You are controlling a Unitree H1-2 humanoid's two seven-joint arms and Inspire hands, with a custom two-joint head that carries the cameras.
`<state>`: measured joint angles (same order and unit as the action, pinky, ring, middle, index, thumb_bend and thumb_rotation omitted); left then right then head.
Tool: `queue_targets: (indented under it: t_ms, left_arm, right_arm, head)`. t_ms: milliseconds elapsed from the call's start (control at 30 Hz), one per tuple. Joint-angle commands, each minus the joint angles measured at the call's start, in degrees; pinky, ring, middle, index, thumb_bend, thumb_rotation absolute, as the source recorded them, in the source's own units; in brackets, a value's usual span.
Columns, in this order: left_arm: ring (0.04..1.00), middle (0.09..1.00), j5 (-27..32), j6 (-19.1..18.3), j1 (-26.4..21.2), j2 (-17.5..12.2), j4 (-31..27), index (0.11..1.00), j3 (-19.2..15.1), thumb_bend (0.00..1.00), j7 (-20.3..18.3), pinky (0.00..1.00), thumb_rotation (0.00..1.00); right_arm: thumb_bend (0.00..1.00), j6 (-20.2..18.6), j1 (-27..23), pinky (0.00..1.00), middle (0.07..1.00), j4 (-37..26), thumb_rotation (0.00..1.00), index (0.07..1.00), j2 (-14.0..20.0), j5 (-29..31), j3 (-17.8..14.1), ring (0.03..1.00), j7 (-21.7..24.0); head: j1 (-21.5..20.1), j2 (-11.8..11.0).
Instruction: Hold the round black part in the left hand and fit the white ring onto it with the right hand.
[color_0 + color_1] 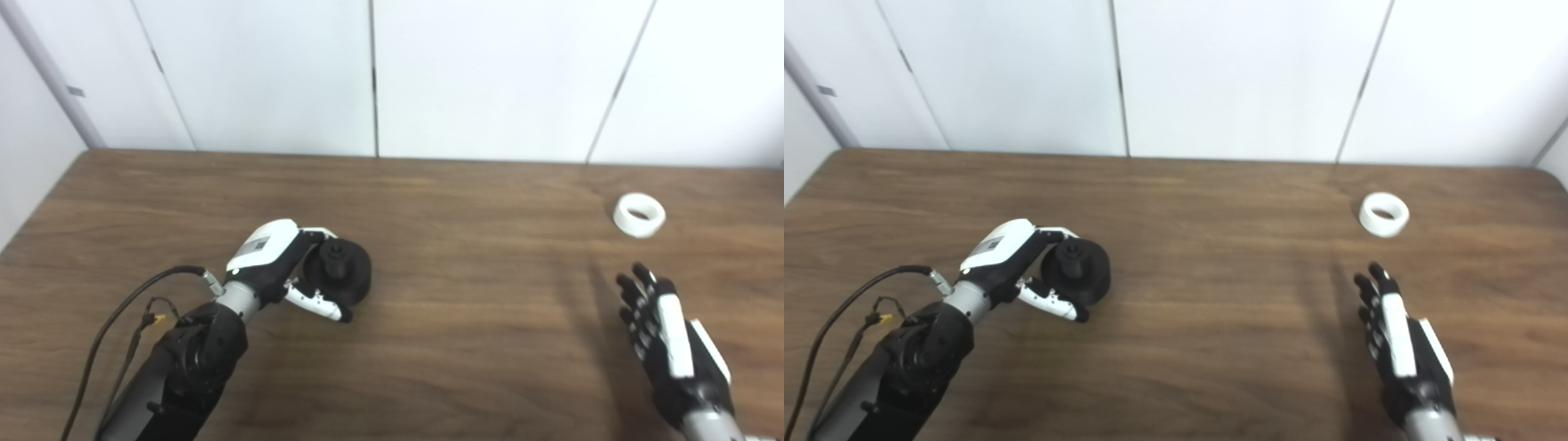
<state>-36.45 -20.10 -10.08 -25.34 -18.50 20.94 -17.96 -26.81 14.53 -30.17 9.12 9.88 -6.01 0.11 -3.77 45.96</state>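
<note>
The round black part (339, 271) has a raised hub and sits tilted at the table's left middle. My left hand (274, 260) is closed around it, fingers over its far side and thumb (318, 304) under its near edge. The white ring (639, 214) lies flat on the table at the far right, apart from both hands. My right hand (658, 327) is open and empty, fingers straight and pointing toward the ring, a hand's length short of it. In the right eye view the ring (1384, 214) and right hand (1393, 334) show the same gap.
The brown wooden table (459, 294) ends at a white panelled wall (490, 79) at the back. A black cable (116, 318) loops beside my left forearm near the front left.
</note>
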Motion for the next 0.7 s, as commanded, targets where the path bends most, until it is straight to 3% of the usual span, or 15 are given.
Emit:
queue_targets:
  t_ms: [0, 333, 667]
  left_arm:
    - [0.858, 0.759, -1.59, 2.26, -0.01, 0.61, -2.62, 0.485, 0.65, 0.52, 0.31, 0.96, 0.05]
    - [0.839, 0.753, -6.58, 8.18, 4.79, 4.04, -4.85, 0.483, 4.76, 0.52, -1.18, 0.97, 0.05]
    - [0.858, 0.764, -9.93, 11.12, 7.18, 6.13, -4.84, 0.484, 7.25, 0.52, -2.86, 0.96, 0.06]
  right_arm:
    - [0.55, -0.04, -1.26, 1.0, 0.963, -2.13, 1.0, 1.0, 0.21, 0.11, 0.47, 1.0, -0.02]
    - [0.6, -0.11, -1.64, 1.0, 0.962, -2.67, 1.0, 1.0, 0.27, 1.31, 1.67, 1.0, -2.07]
    - [0.61, -0.11, -2.01, 1.0, 0.949, -3.05, 1.0, 1.0, 1.14, 1.53, 3.27, 1.0, -4.57]
  head:
    - [-0.14, 0.15]
    - [-1.89, 2.15]
    - [-2.48, 3.57]
